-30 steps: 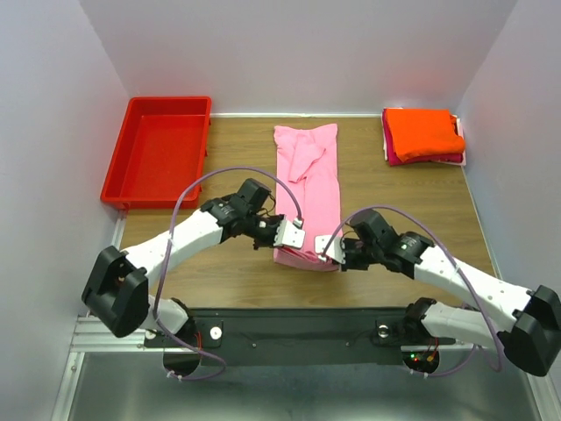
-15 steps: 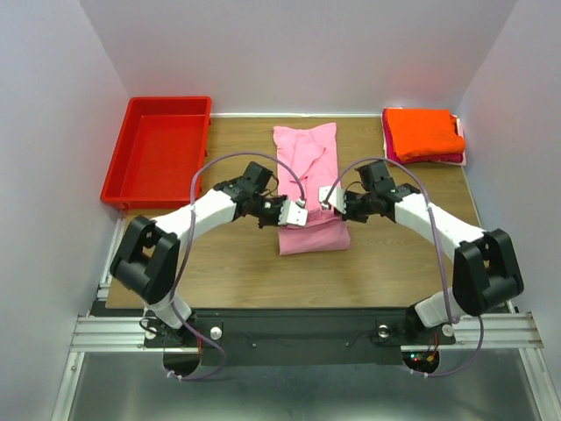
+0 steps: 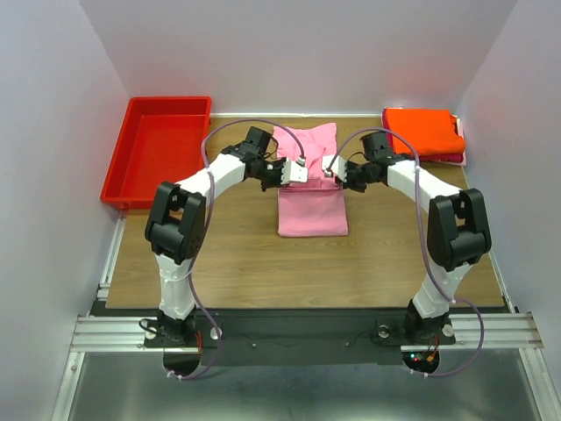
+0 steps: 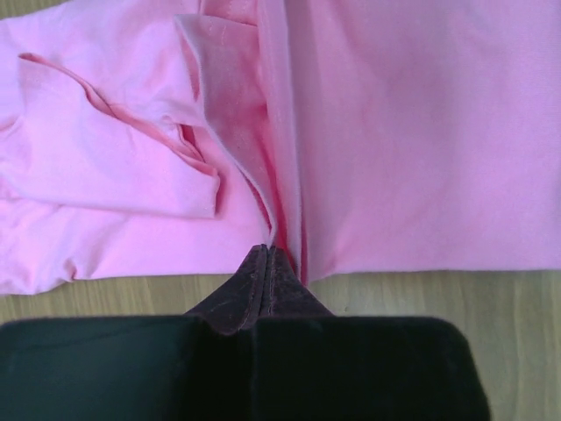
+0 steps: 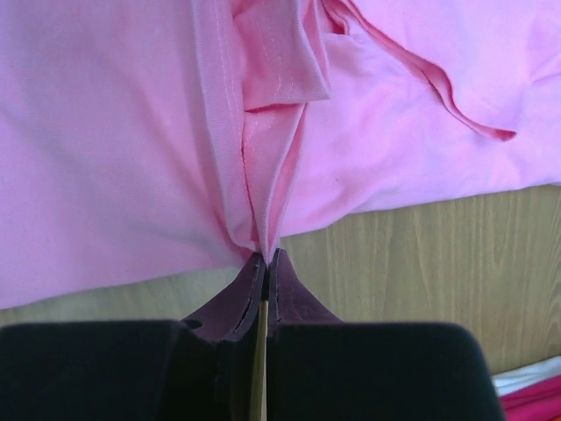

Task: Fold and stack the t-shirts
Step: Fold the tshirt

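Observation:
A light pink t-shirt (image 3: 312,197) lies in the middle of the table, its near end doubled over toward the back. My left gripper (image 3: 296,171) is shut on its left edge, the cloth (image 4: 412,132) pinched at the fingertips (image 4: 267,263). My right gripper (image 3: 331,169) is shut on the right edge, a bunch of the pink cloth (image 5: 114,132) running into its jaws (image 5: 266,263). At the back right lies a folded bright orange t-shirt (image 3: 422,130) on top of a darker pink-red one (image 3: 438,159).
A rigid red plastic tray (image 3: 159,149) stands at the back left. White walls close in the table on three sides. Both arms reach far over the table, elbows out toward the sides.
Both grippers have carried the shirt's near end from the front of the table toward the back, folding it over the rest. The shirt now looks somewhat shorter.

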Robot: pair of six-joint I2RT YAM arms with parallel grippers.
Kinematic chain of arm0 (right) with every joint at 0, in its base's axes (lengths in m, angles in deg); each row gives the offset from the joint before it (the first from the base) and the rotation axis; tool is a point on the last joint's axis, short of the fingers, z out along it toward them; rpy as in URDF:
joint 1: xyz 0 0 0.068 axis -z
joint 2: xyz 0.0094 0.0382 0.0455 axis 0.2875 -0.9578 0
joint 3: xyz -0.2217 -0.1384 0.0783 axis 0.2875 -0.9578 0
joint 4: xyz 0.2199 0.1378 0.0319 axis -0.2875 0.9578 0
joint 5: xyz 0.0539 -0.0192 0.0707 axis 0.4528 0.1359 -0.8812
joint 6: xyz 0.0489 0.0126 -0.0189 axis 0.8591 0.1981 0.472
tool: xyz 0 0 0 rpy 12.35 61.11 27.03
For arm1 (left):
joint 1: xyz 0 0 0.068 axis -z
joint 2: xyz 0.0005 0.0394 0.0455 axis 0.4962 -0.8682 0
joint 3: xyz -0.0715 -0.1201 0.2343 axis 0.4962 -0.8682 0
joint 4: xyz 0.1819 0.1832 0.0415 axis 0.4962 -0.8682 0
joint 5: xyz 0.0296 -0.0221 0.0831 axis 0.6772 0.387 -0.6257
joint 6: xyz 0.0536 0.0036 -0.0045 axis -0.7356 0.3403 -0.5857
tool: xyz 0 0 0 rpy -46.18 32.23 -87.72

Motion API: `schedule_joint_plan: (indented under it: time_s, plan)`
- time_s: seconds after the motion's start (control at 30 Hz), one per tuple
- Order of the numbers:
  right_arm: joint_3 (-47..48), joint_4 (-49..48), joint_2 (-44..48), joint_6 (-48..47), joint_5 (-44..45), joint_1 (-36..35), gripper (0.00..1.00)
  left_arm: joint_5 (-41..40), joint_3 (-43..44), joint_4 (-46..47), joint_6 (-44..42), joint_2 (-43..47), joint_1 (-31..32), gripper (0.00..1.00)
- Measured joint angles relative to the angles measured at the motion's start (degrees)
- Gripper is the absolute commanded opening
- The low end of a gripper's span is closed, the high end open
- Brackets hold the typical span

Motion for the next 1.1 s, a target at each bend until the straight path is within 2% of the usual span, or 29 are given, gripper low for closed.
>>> schedule_joint_plan:
  time_s: [0.1, 0.13, 0.17, 0.23, 0.27, 0.43, 0.57, 0.6, 0.73, 0.83, 0.93, 1.1]
  plan:
    - [1.86, -0.11, -3.02, -0.55, -0.22, 0.66, 0.03, -0.46, 3.80, -0.79, -0.04, -3.54, -0.48, 0.10]
    - [2.38, -0.11, -3.98, -0.57, -0.15, 0.74, 0.08, -0.57, 5.11, -0.72, 0.17, -4.81, -0.72, 0.18]
    - [2.86, -0.07, -4.79, -0.57, -0.07, 0.92, 0.27, -0.87, 6.32, -0.44, 0.52, -6.23, -0.76, 0.20]
    - [4.24, 0.07, -6.97, -0.17, 0.50, 0.98, 0.47, -1.27, 7.65, -0.28, 1.46, -7.96, -0.96, 0.29]
    - [5.35, 0.20, -8.13, 0.15, 0.96, 1.03, 0.65, -1.68, 8.39, -0.26, 2.45, -8.85, -0.98, 0.33]
    - [11.13, 0.07, -11.58, 4.20, 2.45, 1.70, 0.67, -2.80, 9.31, -0.24, 6.64, -10.03, -1.60, 0.47]
    - [12.92, -0.59, -10.56, 7.37, 2.67, 2.60, 0.63, -2.82, 7.39, 2.08, 11.10, -8.90, -3.23, 0.47]
    - [12.55, -0.79, -9.79, 7.93, 2.58, 2.75, 0.58, -2.84, 5.75, 2.62, 12.13, -7.69, -3.82, 0.47]
    - [4.02, -1.11, -0.35, 8.66, 0.92, 3.21, 0.45, -1.81, -3.45, 4.35, 13.99, 1.11, -5.79, 0.46]
    - [-5.16, -1.03, 9.07, 7.17, -0.76, 2.71, 0.45, -0.39, -9.81, 4.66, 14.23, 8.94, -5.53, 0.46]
    - [-12.90, -0.79, 16.52, 5.46, -1.49, -0.24, 0.45, 0.26, -15.37, 6.08, 14.16, 14.91, -2.64, 0.46]
    - [-20.37, -0.63, 17.81, 4.57, -0.92, -6.60, 0.45, -0.28, -24.20, 8.35, 15.04, 17.81, 3.96, 0.47]
